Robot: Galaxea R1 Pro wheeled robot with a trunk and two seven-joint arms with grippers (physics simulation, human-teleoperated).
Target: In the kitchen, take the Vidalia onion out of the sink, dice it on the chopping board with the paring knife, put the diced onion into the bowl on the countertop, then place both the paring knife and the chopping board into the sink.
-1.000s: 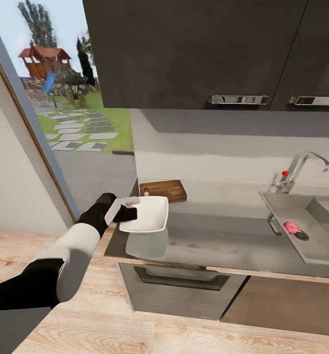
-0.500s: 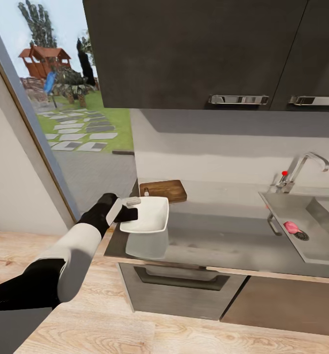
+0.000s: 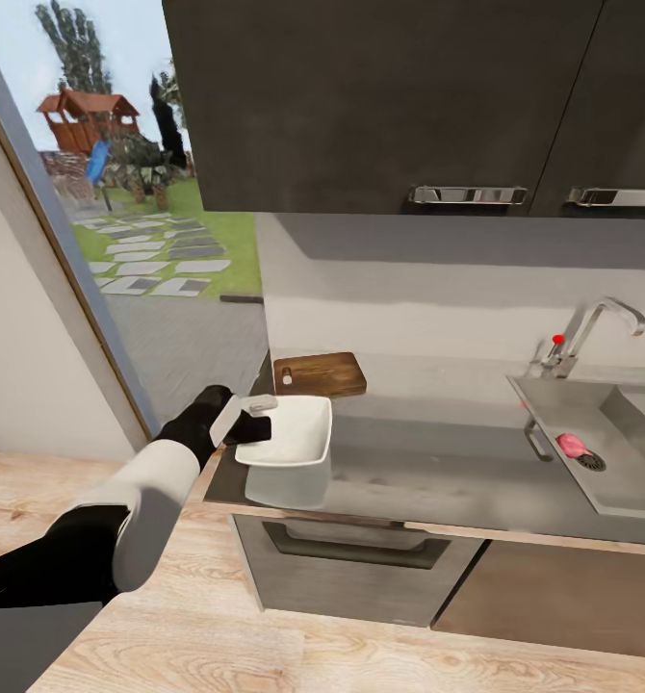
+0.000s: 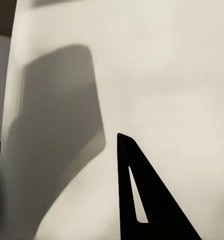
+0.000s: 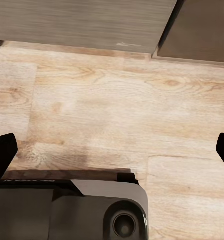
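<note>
My left gripper [image 3: 255, 416] is shut on the left rim of the white bowl [image 3: 292, 430], holding it slightly tilted just above the grey countertop [image 3: 438, 467]. In the left wrist view the bowl's white inside [image 4: 157, 75] spreads wide behind one dark finger [image 4: 142, 200]. The dark-brown chopping board [image 3: 322, 372] lies behind the bowl against the wall. The pinkish onion [image 3: 571, 444] sits in the sink [image 3: 554, 399] beside the drain, far right. My right gripper [image 5: 112, 150] is open, hanging over the wooden floor. The paring knife is out of view.
Dark wall cabinets [image 3: 390, 106] hang over the counter, and the chrome faucet [image 3: 597, 327] with a red knob stands behind the sink. A large window [image 3: 120, 192] is on the left. The robot's base [image 5: 71, 210] sits below my right gripper.
The bowl in my left gripper has dropped a little toward the countertop and tipped slightly. Nothing else has moved.
</note>
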